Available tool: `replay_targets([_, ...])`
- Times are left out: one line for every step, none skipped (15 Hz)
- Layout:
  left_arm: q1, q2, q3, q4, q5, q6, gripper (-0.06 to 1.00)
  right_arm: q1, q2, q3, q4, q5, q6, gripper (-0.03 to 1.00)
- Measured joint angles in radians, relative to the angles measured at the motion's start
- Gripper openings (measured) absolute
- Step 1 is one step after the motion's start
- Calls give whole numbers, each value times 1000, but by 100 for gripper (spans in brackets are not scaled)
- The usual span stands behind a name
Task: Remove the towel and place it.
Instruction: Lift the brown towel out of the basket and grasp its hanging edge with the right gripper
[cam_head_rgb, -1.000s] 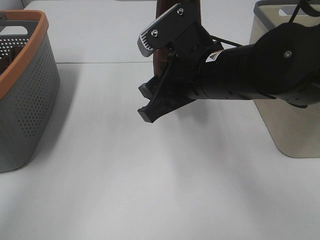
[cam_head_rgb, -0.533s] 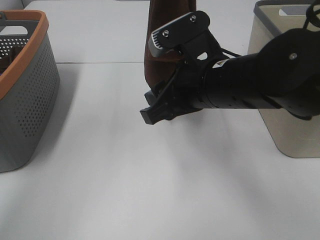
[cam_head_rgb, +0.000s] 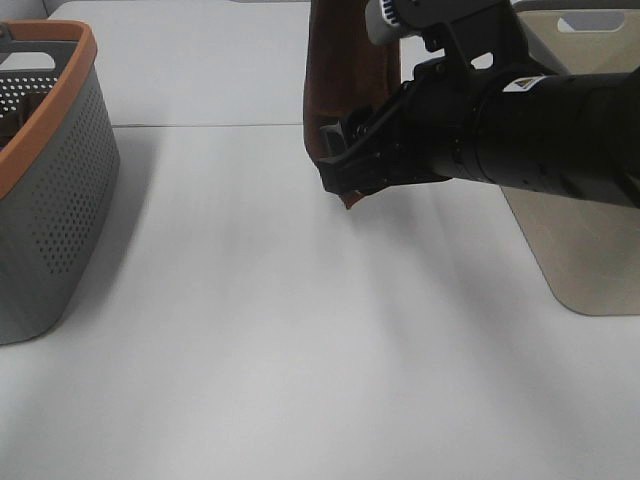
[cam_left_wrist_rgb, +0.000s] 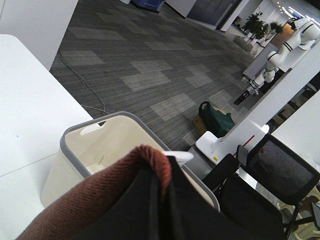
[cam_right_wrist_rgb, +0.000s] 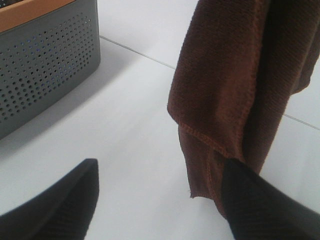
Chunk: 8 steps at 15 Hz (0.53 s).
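The dark reddish-brown towel (cam_head_rgb: 345, 80) hangs down from above the table's far middle. Its lower corner shows just under my right gripper (cam_head_rgb: 338, 175). In the left wrist view my left gripper (cam_left_wrist_rgb: 162, 187) is shut on a fold of the towel (cam_left_wrist_rgb: 95, 202) and holds it high, above the exterior view. In the right wrist view my right gripper (cam_right_wrist_rgb: 160, 200) is open. The hanging towel (cam_right_wrist_rgb: 230, 80) is just ahead of it, its lower hem close to one finger (cam_right_wrist_rgb: 260, 200). No white tag shows.
A grey perforated basket with an orange rim (cam_head_rgb: 50, 180) stands at the left edge, also in the right wrist view (cam_right_wrist_rgb: 45, 60). A beige basket (cam_head_rgb: 580, 250) stands at the right, partly behind my right arm, also in the left wrist view (cam_left_wrist_rgb: 100, 145). The table (cam_head_rgb: 250, 330) is white.
My right gripper has moved up and to the right, closing on the towel's lower edge. The towel still hangs at the far middle.
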Motion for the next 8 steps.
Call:
replay_targets([0, 0, 0, 0, 0, 0, 0, 0, 8, -11, 0, -5, -5, 67])
replay_targets([0, 0, 0, 0, 0, 0, 0, 0, 13, -24, -1, -16, -7, 67])
replay_targets([0, 0, 0, -1, 2, 0, 0, 0, 14, -35, -1, -46, -24, 67])
replay_targets([0, 0, 0, -1, 4, 0, 0, 0, 14, -39, -2, -70, -39, 67])
replay_targets([0, 0, 0, -1, 7, 0, 0, 0, 14, -40, -2, -94, -53, 67])
replay_targets([0, 0, 0, -1, 9, 1, 0, 0, 14, -40, -2, -99, -55, 66])
replay_targets([0, 0, 0, -1, 9, 1, 0, 0, 17, -40, -2, -102, -58, 66])
replay_targets([0, 0, 0, -2, 17, 1, 0, 0, 37, -40, -3, -111, -58, 65])
